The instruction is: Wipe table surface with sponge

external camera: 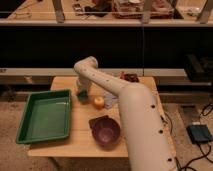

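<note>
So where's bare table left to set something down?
Bare table between green tray and purple bowl, running to the front edge; also the back-left corner behind the tray. Crowded mid-table: end effector at the sponge, orange beside it; the arm covers the right side.
</note>
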Robot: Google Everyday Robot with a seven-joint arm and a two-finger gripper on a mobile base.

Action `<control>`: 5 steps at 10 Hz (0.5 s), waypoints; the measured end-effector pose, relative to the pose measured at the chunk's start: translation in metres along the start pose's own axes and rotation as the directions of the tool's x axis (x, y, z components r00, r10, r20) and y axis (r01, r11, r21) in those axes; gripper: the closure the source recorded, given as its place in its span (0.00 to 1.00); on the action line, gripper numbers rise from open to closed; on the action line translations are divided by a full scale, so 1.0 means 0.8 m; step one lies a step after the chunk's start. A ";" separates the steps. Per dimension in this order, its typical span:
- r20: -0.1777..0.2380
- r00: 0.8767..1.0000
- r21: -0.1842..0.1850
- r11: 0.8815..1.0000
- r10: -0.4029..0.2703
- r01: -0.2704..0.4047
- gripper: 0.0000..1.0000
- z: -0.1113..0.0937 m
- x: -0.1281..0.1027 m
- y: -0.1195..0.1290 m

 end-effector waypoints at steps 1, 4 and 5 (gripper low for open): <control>0.001 1.000 0.000 1.000 -0.001 0.001 0.62 0.001 0.000 -0.001; -0.002 1.000 -0.003 1.000 0.003 -0.003 0.64 0.002 -0.001 0.001; -0.013 1.000 -0.013 1.000 0.009 -0.009 0.71 0.003 -0.008 0.000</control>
